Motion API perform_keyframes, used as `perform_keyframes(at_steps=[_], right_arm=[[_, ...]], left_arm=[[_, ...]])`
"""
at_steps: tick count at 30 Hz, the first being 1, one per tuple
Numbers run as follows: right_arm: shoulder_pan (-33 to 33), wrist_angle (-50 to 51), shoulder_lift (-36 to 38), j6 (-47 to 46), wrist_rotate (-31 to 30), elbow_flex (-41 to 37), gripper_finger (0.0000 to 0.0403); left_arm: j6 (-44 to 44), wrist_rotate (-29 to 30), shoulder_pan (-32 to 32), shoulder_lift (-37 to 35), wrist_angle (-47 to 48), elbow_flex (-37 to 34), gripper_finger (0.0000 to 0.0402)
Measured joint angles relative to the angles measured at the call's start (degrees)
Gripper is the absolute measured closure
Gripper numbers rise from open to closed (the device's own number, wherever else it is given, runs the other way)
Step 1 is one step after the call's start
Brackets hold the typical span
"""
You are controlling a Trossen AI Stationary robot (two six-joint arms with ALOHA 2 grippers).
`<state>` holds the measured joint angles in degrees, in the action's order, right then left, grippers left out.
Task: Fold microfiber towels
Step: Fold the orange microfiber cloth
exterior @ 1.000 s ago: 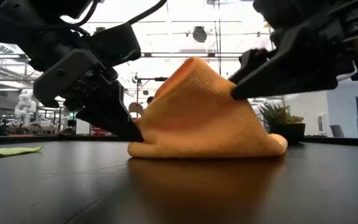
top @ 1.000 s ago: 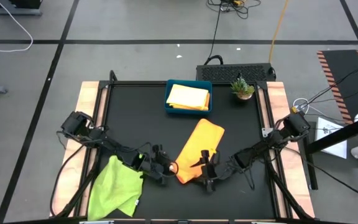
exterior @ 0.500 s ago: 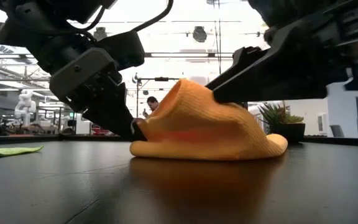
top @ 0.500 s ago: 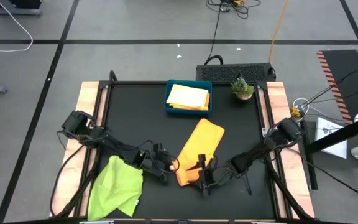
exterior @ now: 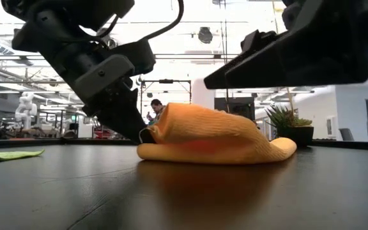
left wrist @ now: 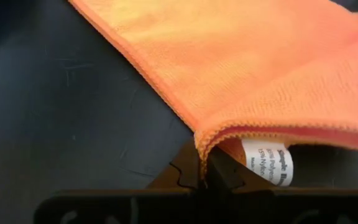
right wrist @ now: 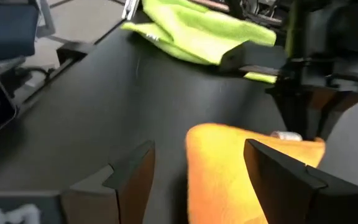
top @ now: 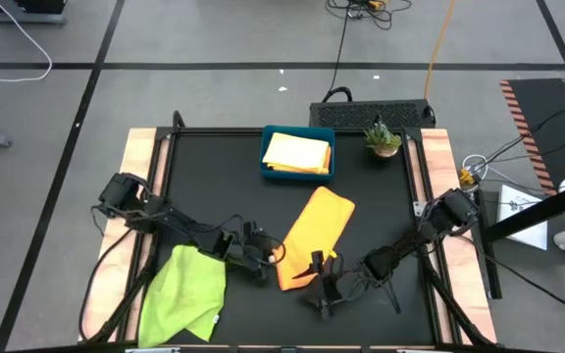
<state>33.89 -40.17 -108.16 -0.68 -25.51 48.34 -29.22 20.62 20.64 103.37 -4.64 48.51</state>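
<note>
An orange towel [top: 314,235] lies as a long folded strip mid-table, running from far right to near left. My left gripper [top: 269,259] is shut on its near-left corner; it also shows in the low view [exterior: 139,133]. My right gripper [top: 314,269] is open, just above the towel's near end and touching nothing. In the right wrist view [right wrist: 199,149] its fingers stand apart with the towel [right wrist: 229,168] below them. A lime green towel [top: 184,294] lies crumpled at the near left. My left gripper pinches the orange towel's near-left corner by its hemmed edge [left wrist: 199,142] between the two fingers. The fingers [exterior: 128,118] slant down from the table's left. The corner [exterior: 148,135] is held slightly off the table, and the rest of the towel lies slack on it. A white label [left wrist: 267,160] hangs beside the fingers.
A blue tray [top: 267,157] holding a folded yellow towel [top: 297,152] stands at the far middle. A small potted plant [top: 383,139] stands at the far right. Bare black table shows on the right and along the near edge.
My right gripper has let go of the orange towel's raised fold and drawn back up and toward the near edge. The towel's peak has sunk from a tall hump to a low mound. My left gripper keeps hold of the corner.
</note>
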Motion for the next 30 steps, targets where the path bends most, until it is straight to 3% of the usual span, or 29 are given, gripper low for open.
perform_keyframes(at_steps=[17,30], right_arm=[[-2.4,1.1,-5.6,5.0,-3.9,1.7,0.0163],[-4.5,1.1,-7.1,12.5,-10.3,5.5,0.0163]], left_arm=[[-1.8,-10.0,-8.4,0.0,-0.4,0.0,0.0398],[-2.6,-11.7,-9.2,0.0,-1.1,0.0,0.0394]])
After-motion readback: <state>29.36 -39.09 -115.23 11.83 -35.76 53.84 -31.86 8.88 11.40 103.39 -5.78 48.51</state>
